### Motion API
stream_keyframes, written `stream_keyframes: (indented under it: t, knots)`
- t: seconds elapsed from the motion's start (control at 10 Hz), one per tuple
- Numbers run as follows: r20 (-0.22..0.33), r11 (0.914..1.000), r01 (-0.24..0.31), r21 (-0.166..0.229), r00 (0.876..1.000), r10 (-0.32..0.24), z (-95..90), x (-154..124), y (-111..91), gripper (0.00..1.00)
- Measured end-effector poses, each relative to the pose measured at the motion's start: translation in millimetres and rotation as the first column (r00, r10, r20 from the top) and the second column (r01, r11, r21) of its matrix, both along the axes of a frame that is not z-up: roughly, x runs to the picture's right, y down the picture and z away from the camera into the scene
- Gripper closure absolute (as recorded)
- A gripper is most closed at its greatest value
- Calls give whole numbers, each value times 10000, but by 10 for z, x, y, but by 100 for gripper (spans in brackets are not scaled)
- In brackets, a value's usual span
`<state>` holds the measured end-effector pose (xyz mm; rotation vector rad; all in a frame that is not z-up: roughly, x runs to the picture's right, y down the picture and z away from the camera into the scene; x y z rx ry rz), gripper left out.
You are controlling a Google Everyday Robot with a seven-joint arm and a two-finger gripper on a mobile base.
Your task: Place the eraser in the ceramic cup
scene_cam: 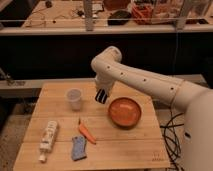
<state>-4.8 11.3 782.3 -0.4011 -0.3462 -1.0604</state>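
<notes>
Dark shelving and a cluttered bench fill the background; in front stands a wooden table (pixel 131 148). Over its middle, between the cup (pixel 74 98) and the bowl (pixel 125 112), hangs the gripper (pixel 102 92), pointing down from a white arm (pixel 150 85) that reaches in from the bowl's side. Its jaws are clamped on the eraser (pixel 100 97), whose black-and-white striped body sticks out below, tilted and clear of the wood. Carrying it lifted like this likely keeps it from catching on the table or the bowl's rim on the way across.

The cup stands upright near the gripper but apart from it, mouth up; whether anything lies inside cannot be told. The eraser is not yet above that mouth, so the step in hand looks like the carry toward the cup, and release is not yet due. Since the cup is narrow and looks light, the eraser probably needs to go in end first and centred, or it may strike the rim and tip the cup.

Nearer the front edge lie a carrot (pixel 86 132), a blue piece (pixel 78 148) and a white tube (pixel 48 138), all well apart from the line between gripper and cup, so they should not interfere.
</notes>
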Motion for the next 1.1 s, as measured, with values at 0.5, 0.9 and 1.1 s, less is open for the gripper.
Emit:
stream_keyframes:
  t: [0.5,0.9,1.1]
  knots:
    - [286,9995,304,116,9991,-308,39,-266,-95,100]
    - [541,9979,629,176,9965,-638,64,-496,-159,100]
    - [599,9969,745,252,9953,-759,107,-553,-193,100]
